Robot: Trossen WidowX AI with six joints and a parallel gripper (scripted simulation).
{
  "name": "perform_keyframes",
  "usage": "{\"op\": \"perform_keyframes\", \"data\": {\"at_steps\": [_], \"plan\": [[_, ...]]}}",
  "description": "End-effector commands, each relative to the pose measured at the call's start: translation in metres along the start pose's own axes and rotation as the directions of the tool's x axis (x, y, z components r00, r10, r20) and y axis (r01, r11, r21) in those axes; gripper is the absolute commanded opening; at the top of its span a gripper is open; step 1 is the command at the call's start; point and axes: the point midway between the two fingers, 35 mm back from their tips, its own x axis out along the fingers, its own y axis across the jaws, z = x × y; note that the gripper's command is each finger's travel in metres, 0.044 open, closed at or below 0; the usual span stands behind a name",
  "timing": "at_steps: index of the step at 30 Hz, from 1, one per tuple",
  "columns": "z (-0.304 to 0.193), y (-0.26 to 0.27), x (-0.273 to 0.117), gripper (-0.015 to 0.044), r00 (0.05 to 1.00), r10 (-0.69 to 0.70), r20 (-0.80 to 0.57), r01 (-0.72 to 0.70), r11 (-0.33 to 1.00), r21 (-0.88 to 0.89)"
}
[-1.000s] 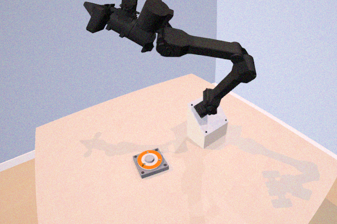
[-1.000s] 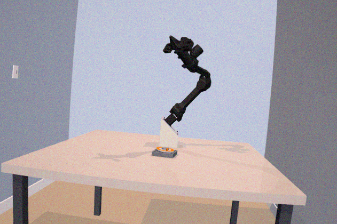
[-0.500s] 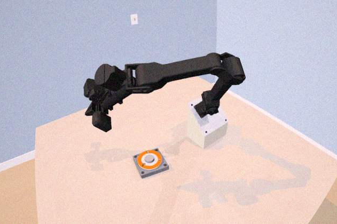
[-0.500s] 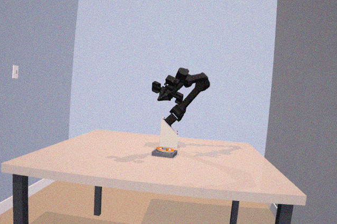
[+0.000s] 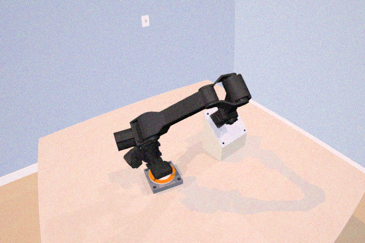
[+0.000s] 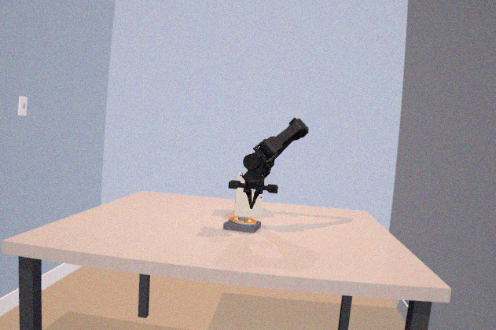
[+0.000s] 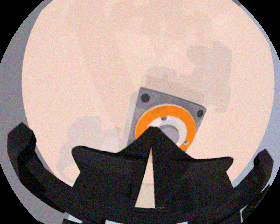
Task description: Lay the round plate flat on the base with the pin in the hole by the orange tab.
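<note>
Directly below claw [image 6: 252, 207]: round plate [image 7: 165, 128] on base [image 6: 241, 225] | claw closed, empty, hovering above plate, apart.

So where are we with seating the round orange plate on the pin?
Approach looks done: the black gripper is shut, empty, and poised just above the round orange-ringed plate on the grey square base. In hand: bringing the closed tips down, apparently to nudge the plate round. Left: turning the tab's hole over the pin, letting the plate drop flat, then retreating. Pin and hole are too small to make out.
</note>
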Motion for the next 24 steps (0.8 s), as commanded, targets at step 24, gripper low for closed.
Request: {"op": "perform_keyframes", "data": {"at_steps": [24], "plan": [[0.007,-0.010,0.049,0.0000,1.000,0.023,-0.011,-0.023,1.000,-0.002]]}}
